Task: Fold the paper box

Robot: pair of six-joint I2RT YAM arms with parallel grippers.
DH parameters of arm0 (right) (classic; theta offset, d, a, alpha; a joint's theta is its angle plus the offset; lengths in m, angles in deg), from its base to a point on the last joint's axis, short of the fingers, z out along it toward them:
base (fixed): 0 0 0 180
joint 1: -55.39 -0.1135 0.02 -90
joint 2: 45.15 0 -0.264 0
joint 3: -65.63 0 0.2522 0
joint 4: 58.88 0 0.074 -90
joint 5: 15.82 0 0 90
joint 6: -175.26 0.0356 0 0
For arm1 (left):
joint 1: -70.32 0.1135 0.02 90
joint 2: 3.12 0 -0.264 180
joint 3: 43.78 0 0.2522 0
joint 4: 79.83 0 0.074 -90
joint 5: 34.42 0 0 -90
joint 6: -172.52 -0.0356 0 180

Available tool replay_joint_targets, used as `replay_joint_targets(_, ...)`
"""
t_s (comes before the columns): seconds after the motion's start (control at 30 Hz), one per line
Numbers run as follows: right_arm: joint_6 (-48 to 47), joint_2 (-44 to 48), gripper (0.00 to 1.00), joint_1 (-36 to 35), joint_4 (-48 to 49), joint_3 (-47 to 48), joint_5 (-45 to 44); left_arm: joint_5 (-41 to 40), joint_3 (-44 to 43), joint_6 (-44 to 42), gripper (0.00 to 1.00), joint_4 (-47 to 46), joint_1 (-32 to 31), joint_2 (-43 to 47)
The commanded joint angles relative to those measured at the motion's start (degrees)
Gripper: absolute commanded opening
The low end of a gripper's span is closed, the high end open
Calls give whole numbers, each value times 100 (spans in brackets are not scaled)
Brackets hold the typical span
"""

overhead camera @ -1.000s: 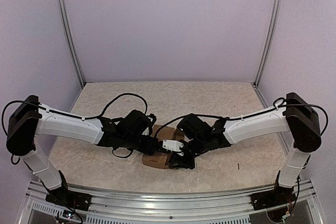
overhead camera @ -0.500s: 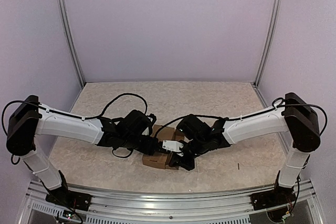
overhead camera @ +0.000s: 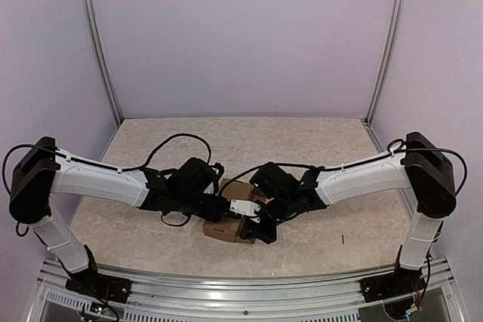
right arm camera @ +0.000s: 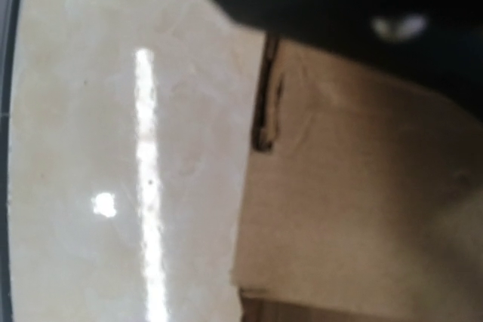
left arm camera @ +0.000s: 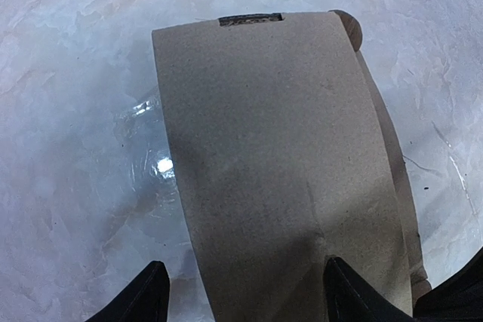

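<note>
I counted one cardboard box (overhead camera: 224, 230), lying on the one table (overhead camera: 302, 141). There were two arms, the left arm (overhead camera: 98, 181) and the right arm (overhead camera: 362, 179), and two grippers, the left gripper (overhead camera: 225, 209) and the right gripper (overhead camera: 260, 225). At the far corners I counted two metal posts, the left post (overhead camera: 98, 43) and the right post (overhead camera: 386, 43). One rail (overhead camera: 241, 284) ran along the near edge, and one dark speck (overhead camera: 342, 239) lay near right.
</note>
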Motion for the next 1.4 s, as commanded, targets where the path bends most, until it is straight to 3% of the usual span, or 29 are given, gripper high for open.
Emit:
replay_joint_targets(0.0,167,-168,0,22,-33,272,21,105,81,2,69,312,-11,-130)
replay_joint_targets(0.37,-18,-34,1,45,-290,388,84,-166,37,-124,69,287,-1,-120)
replay_joint_targets(0.53,-336,734,23,552,-495,258,196,-574,1,-360,74,131,-111,470)
replay_joint_targets(0.67,-574,1162,34,952,-585,267,330,-527,-31,-75,80,276,-79,911)
replay_joint_targets(0.83,-563,1382,37,1478,-479,358,291,-149,-210,397,80,679,-9,638)
replay_joint_targets(1.07,-512,1752,39,2296,-482,312,496,299,-626,244,80,993,132,-237)
replay_joint_targets(1.2,-563,2160,39,2784,-548,73,657,852,-573,-605,75,174,174,-432)
replay_joint_targets(1.37,-678,2570,40,3362,-637,-246,1167,2755,-567,-2879,68,-1536,259,-603)
